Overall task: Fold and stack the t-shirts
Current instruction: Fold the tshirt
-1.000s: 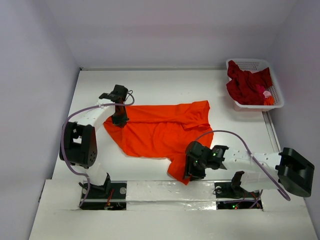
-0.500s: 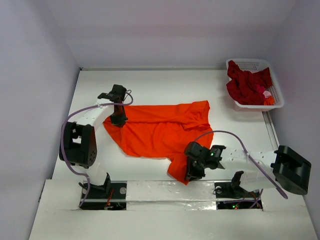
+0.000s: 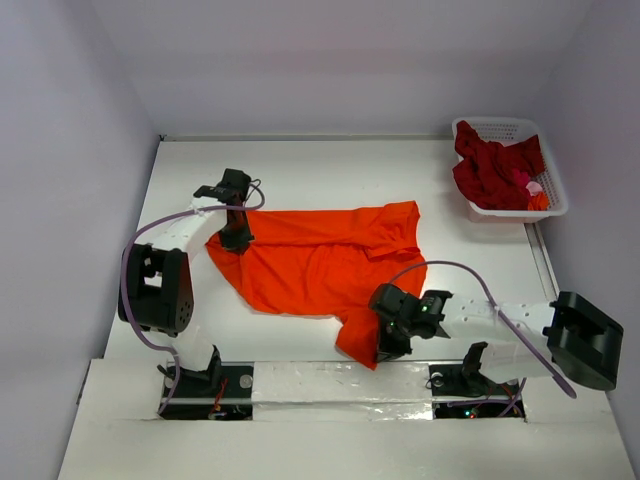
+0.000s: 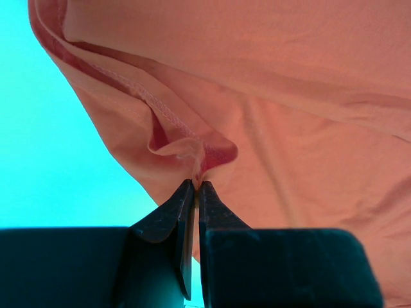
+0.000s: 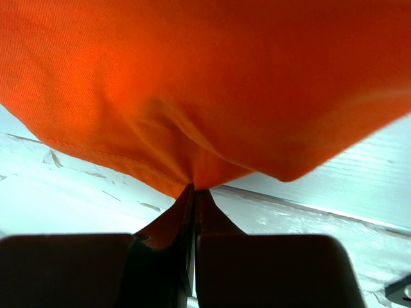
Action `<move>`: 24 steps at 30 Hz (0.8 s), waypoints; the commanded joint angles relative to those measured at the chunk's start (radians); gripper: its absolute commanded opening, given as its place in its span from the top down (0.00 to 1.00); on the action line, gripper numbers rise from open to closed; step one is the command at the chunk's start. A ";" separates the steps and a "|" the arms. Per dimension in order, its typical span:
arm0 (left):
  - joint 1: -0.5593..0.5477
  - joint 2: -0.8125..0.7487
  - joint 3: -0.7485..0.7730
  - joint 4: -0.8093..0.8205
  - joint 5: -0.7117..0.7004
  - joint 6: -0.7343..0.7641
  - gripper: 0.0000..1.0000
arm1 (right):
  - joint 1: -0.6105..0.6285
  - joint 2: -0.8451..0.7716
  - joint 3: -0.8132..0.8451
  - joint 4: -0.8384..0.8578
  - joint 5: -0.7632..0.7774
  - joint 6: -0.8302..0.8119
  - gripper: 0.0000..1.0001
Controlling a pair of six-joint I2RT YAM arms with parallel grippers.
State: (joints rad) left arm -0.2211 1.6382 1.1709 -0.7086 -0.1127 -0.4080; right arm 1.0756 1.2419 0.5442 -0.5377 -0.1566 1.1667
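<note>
Right wrist view: right claw [image 5: 194, 190] has just clamped the near hem of the orange t-shirt [image 5: 212, 77]; left claw [image 4: 196, 186] pinches its far-left edge, permitting spreading.

basket [image 3: 506, 126]: white plastic lattice, upright, at far right corner of worktop | worktop [image 3: 330, 170]: white, plain | tape [image 3: 340, 381]: silvery crinkled strip along near edge | walls [image 3: 330, 60]: pale, plain, rising along left, far and right edges

Mid-surface [image 3: 330, 170] lies the spread t-shirt [image 3: 320, 265]. Left pincer [image 3: 238, 240] at its far-left corner, right pincer [image 3: 384, 351] at its near hem — both gripping cloth. Basket [image 3: 500, 124] far right — bundled t-shirt [image 3: 495, 165] inside.
</note>
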 commanded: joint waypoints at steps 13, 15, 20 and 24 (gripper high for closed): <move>0.034 -0.060 0.061 -0.063 0.010 0.008 1.00 | -0.013 -0.094 0.129 -0.199 0.129 -0.021 1.00; 0.034 -0.070 0.075 -0.066 0.010 0.006 1.00 | -0.038 -0.099 0.138 -0.214 0.137 -0.039 1.00; 0.043 -0.084 0.107 -0.088 0.013 0.000 1.00 | -0.112 -0.113 0.168 -0.242 0.147 -0.097 1.00; 0.043 -0.089 0.122 -0.100 0.018 -0.002 1.00 | -0.176 -0.113 0.192 -0.264 0.149 -0.153 1.00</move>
State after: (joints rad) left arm -0.1871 1.5978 1.2495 -0.7689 -0.1017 -0.4084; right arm 0.9413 1.1458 0.6830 -0.7612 -0.0387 1.0740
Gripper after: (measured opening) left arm 0.013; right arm 0.010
